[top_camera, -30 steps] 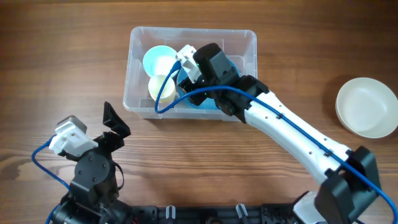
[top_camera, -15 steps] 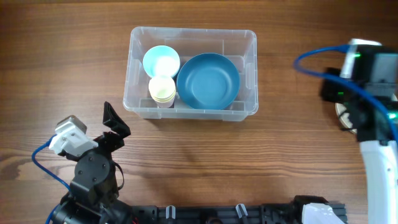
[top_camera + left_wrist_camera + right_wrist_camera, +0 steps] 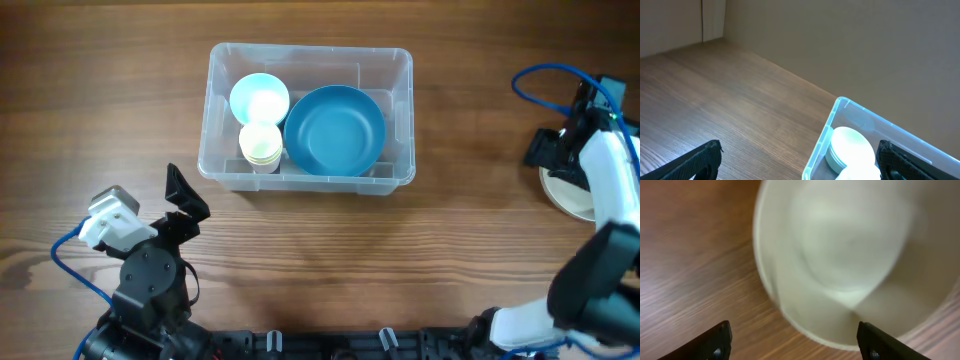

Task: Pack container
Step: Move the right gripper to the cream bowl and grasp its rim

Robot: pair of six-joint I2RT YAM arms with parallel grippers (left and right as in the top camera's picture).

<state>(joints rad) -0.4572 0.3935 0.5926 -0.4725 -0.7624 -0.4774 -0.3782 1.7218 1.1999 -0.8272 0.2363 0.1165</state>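
1. One container [image 3: 403, 100], table centre, far side, holds blue bowl [image 3: 334, 130], pale-blue cup [image 3: 259, 98] and cream cup [image 3: 260, 143]. I judge it light, slick and flexible; take the rim.
2. Right gripper [image 3: 797, 341]: spread wide, empty, over white bowl [image 3: 850, 255].
3. Left gripper [image 3: 800, 162]: spread wide, empty.

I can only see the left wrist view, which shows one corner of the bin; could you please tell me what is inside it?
Observer: The container holds a large blue bowl, a light blue bowl and cream cups.
Operator: Thank you. Where is the right claw?
Observer: The right claw is open over a white bowl on the table, far right of the container.
Operator: Is that bowl empty?
Observer: The right wrist view is blurred, but nothing shows inside it.
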